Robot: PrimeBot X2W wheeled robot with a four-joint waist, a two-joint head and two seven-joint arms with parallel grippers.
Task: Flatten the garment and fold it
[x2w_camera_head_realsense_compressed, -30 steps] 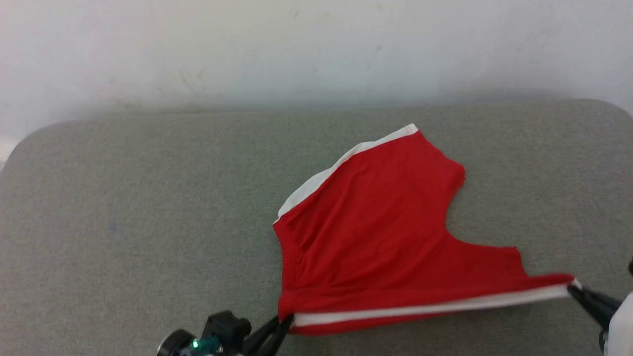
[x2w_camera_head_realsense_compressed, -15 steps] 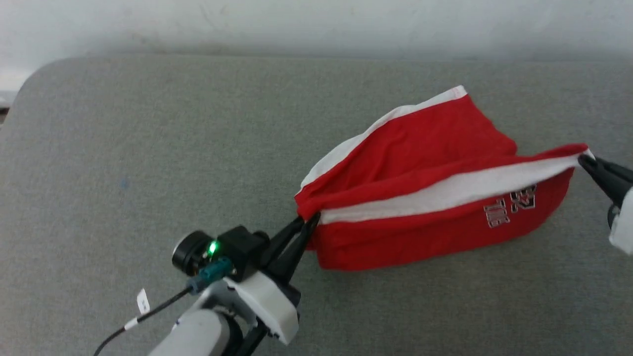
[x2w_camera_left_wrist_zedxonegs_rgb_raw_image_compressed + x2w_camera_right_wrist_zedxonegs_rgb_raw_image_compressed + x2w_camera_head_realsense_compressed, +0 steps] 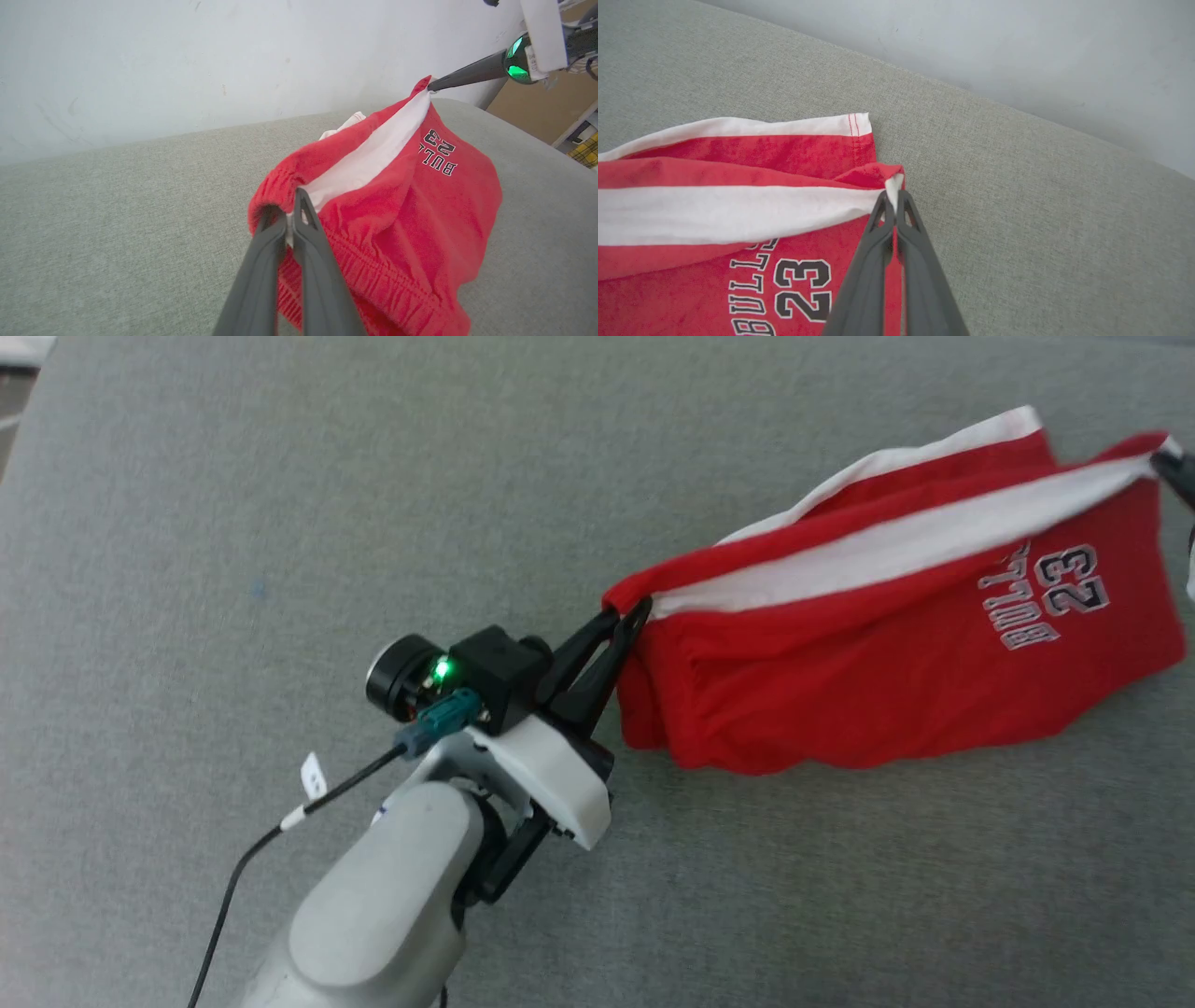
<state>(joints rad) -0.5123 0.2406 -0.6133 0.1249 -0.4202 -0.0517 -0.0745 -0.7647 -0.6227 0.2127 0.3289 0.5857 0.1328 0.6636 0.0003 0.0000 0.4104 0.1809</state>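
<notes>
The garment point(image 3: 896, 663) is a pair of bright red shorts with white side stripes and a "BULLS 23" print, held up off the grey cushion and stretched along one white stripe. My left gripper point(image 3: 627, 614) is shut on the elastic waist end point(image 3: 280, 212) of that stripe. My right gripper point(image 3: 1167, 462) is shut on the hem end point(image 3: 893, 186) at the right edge of the head view. The printed leg point(image 3: 784, 284) hangs below the stripe. The other leg point(image 3: 943, 457) lies behind on the cushion.
A wide grey fabric cushion point(image 3: 280, 523) carries everything, with a pale wall point(image 3: 187, 56) behind it. A cable point(image 3: 327, 793) with a white tag trails from my left wrist. Past the cushion's far end there is brown floor and a yellow checked item point(image 3: 586, 151).
Both grippers have carried the stretched stripe edge away from me, turning the shorts over so the printed leg now faces up. The camera has tilted down.
</notes>
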